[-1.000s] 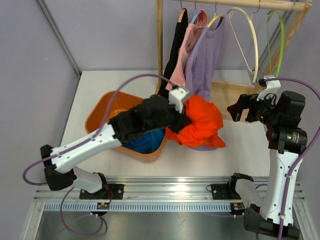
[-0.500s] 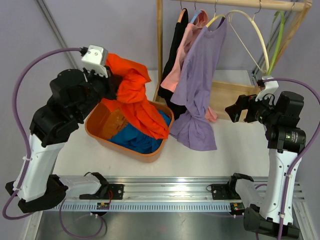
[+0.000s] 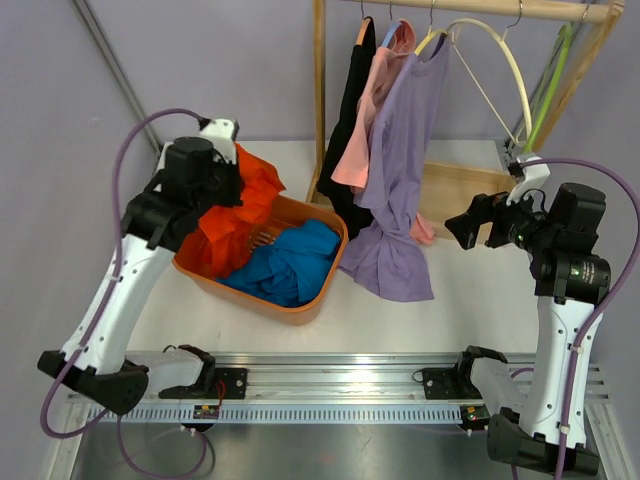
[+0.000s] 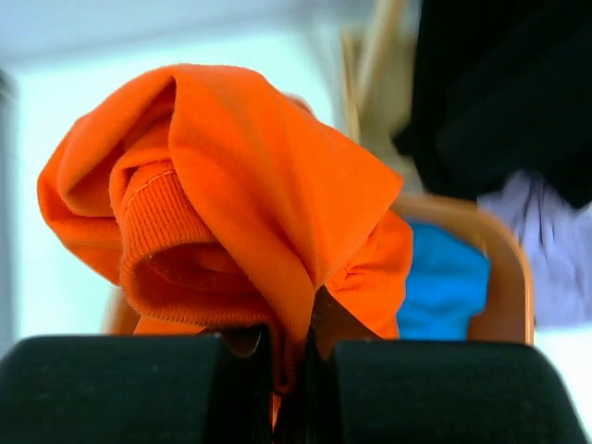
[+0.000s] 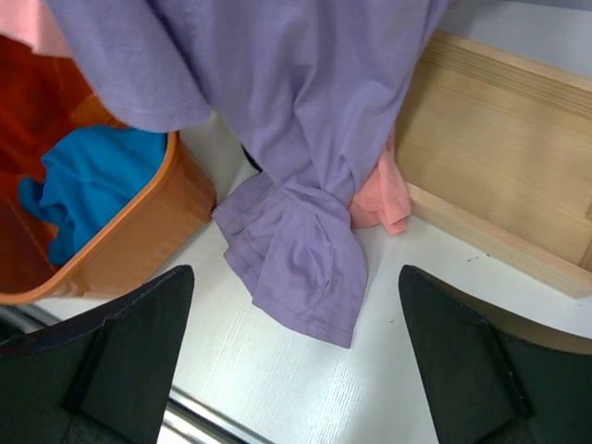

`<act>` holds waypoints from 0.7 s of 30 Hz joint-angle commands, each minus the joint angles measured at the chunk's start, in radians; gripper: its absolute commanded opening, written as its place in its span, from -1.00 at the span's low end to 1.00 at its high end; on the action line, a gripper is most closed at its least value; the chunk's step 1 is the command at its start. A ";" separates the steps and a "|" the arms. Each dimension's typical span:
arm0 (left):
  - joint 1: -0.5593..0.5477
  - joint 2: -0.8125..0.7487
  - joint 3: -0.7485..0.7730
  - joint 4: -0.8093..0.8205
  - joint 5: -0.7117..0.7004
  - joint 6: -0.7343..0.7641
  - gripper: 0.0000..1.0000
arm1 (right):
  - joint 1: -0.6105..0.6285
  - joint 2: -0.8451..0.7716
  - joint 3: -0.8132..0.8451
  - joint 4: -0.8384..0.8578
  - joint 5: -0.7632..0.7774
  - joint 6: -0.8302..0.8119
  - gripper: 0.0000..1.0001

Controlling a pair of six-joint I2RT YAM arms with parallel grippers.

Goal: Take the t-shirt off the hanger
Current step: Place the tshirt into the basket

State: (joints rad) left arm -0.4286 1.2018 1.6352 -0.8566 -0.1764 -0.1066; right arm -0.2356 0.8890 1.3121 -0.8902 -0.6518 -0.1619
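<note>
My left gripper [image 3: 232, 190] is shut on the orange t-shirt [image 3: 240, 210], holding it bunched over the left end of the orange basket [image 3: 320, 285]. In the left wrist view the orange t-shirt [image 4: 231, 222] is pinched between the closed fingers [image 4: 166, 388]. A bare cream hanger [image 3: 495, 60] hangs on the wooden rack [image 3: 320, 90]. My right gripper [image 3: 468, 222] is open and empty, right of the hanging purple t-shirt [image 3: 400, 180]. In the right wrist view the purple t-shirt [image 5: 296, 185] trails onto the table between the open fingers [image 5: 120, 351].
A blue garment [image 3: 285, 265] lies in the basket. Black [image 3: 350, 100] and pink [image 3: 370, 110] shirts hang on the rack beside the purple one. A green hanger [image 3: 550, 80] hangs at the far right. A wooden rack base [image 5: 499, 194] sits behind the purple shirt.
My left arm has swung the orange t-shirt from beside the rack to the left and brought it over the basket's left end. The right arm has barely moved.
</note>
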 commanded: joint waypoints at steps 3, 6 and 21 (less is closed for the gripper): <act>0.021 -0.018 -0.240 0.158 0.252 -0.131 -1.00 | -0.004 -0.024 0.019 -0.065 -0.195 -0.114 0.99; 0.033 -0.057 -0.394 0.197 0.253 -0.180 -0.98 | -0.004 -0.033 0.025 -0.088 -0.247 -0.134 0.99; 0.110 -0.223 -0.375 0.166 0.253 -0.249 0.98 | -0.001 0.207 0.401 -0.145 -0.445 -0.012 0.97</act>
State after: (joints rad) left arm -0.3233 1.0256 1.1526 -0.7467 0.0677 -0.3370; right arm -0.2356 1.0454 1.6073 -1.0527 -1.0130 -0.2638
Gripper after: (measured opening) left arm 0.984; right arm 0.990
